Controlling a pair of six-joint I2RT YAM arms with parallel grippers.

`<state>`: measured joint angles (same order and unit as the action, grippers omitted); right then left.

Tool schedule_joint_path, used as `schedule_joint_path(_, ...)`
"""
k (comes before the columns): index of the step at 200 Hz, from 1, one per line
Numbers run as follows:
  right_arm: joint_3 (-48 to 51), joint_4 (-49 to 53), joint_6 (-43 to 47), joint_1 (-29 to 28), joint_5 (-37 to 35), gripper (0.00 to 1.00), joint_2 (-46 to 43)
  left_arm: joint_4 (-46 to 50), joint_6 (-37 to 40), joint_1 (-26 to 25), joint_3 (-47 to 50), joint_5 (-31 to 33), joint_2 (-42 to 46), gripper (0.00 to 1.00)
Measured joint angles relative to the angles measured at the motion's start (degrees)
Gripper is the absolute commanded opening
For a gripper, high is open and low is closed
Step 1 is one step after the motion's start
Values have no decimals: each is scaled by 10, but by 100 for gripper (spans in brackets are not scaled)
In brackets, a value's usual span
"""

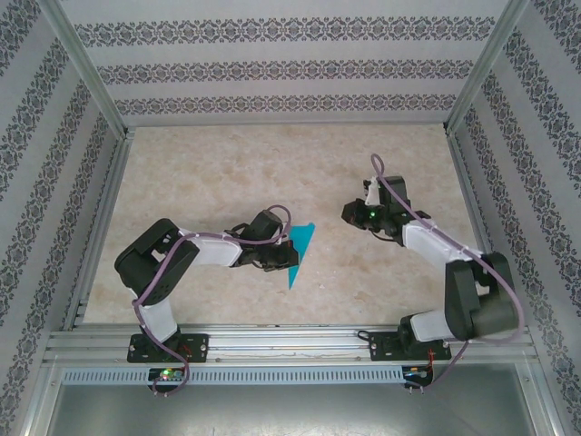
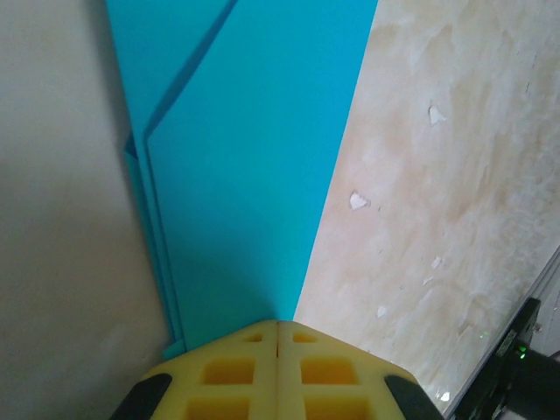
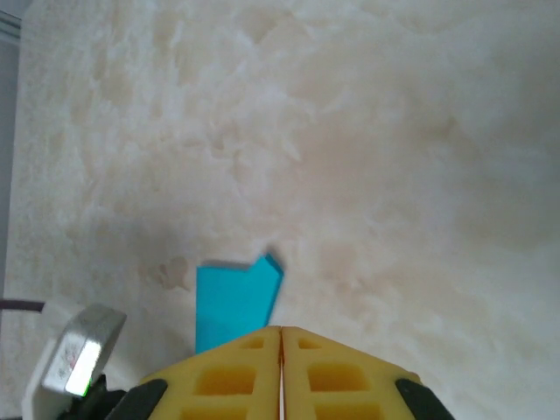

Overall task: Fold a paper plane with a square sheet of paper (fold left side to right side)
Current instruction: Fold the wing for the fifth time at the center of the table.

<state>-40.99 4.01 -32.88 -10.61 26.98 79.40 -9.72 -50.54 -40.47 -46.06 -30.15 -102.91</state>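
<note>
Right now my left hand (image 2: pixel 277 325) is pinched shut, its tips at the edge of the folded teal paper (image 2: pixel 254 175) (layers creased into a long narrow wedge), which lies flat on the tabletop (image 1: pixel 218 182). My right hand (image 3: pixel 282 331) is closed too, empty, off to the paper's right.

Ahead of the left tool (image 2: pixel 277 324), the paper (image 2: pixel 254 175) is matt, smooth and sharply creased; the counter (image 2: pixel 437 219) beside it looks dull, mottled, chipped in spots.
</note>
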Motion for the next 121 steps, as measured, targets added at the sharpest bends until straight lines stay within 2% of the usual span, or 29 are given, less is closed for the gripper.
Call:
schedule_joint_path(29, 53, 24, -12, 4, -17, 18, -48, -16, -22, -1, -16, 7, -16, 0)
schedule_joint_path(74, 79, 44, -17, 8, -23, 21, -77, -23, -42, -4, -21, 21, -21, 2)
schedule_joint_path(100, 79, 46, -17, 8, -23, 22, -83, -23, -49, -4, -23, 24, -19, 12)
schedule_joint_path(121, 79, 58, -14, 7, -28, 30, -99, -13, -50, -4, -42, 23, -11, 20)
